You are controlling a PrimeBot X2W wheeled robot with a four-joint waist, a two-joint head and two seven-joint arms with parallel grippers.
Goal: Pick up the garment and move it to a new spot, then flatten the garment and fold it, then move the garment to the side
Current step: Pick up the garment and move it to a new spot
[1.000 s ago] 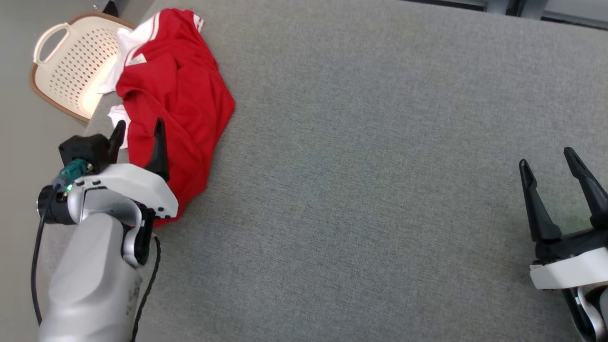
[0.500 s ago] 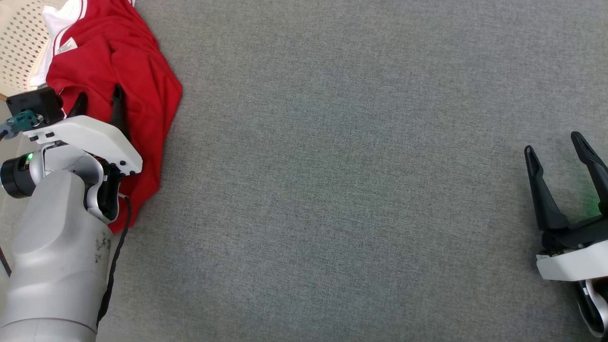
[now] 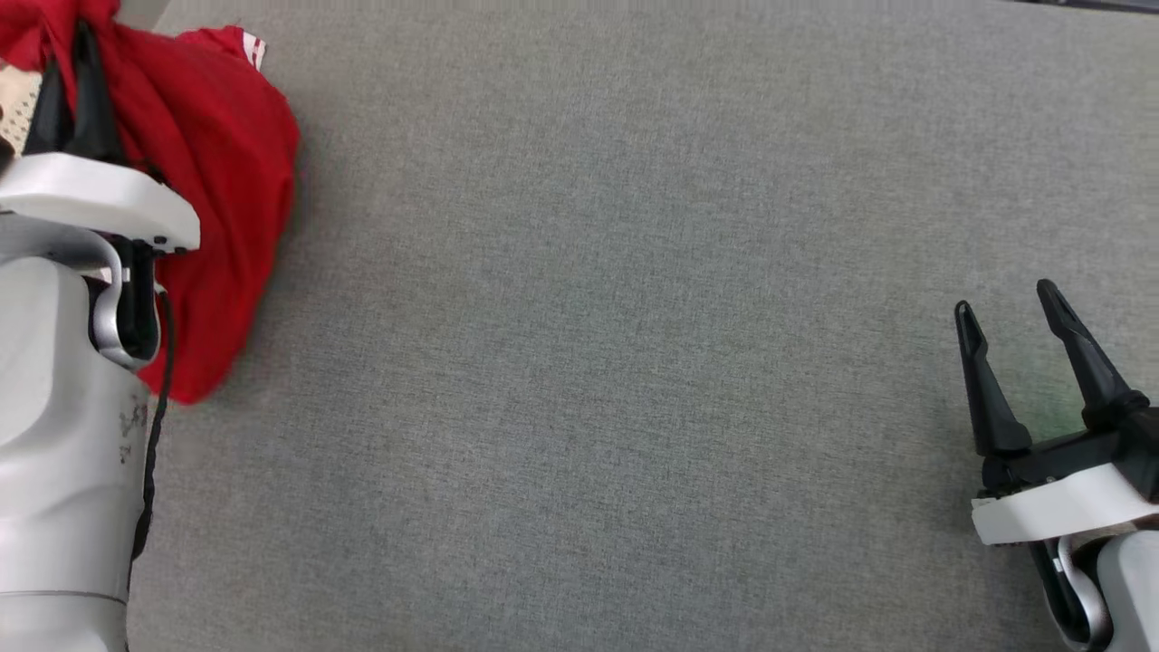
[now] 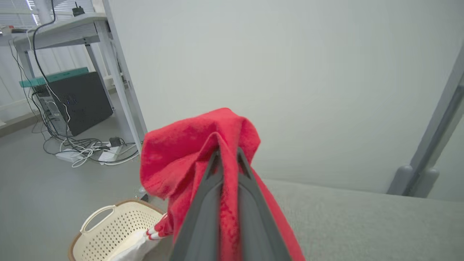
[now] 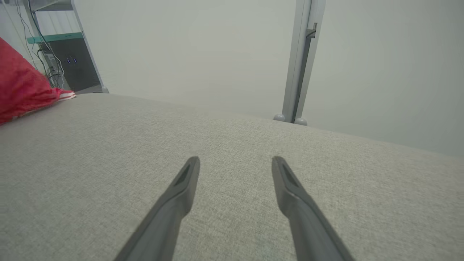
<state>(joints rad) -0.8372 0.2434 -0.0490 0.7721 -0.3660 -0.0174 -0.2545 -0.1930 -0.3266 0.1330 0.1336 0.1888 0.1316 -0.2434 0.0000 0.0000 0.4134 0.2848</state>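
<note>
Head view: left tool (image 3: pixel 68 54) sits at upper left, its dark fingers pressed together and pinching a bunch of the red garment (image 3: pixel 217 181). Cloth hangs from the pinch beside the pale forearm, over the left edge of the grey fabric surface (image 3: pixel 634 362). Cannot tell whether its lower hem touches. White-striped cuff shows near the top. Right tool (image 3: pixel 1008 303) is at lower right, fingers spread, well apart from the garment.

Left wrist view: both fingers are closed on a fold of red cloth that bulges above the tips. Below left, on the floor, stands a perforated cream basket (image 4: pixel 108 224) with white cloth (image 4: pixel 134 246) in it. Beyond are a black computer tower (image 4: pixel 79 101) and a tangle of cables (image 4: pixel 83 148).

Right wrist view: fingers stand wide above the grey surface. Red garment shows at the far left edge, and a grey post (image 5: pixel 302 61) stands behind.
</note>
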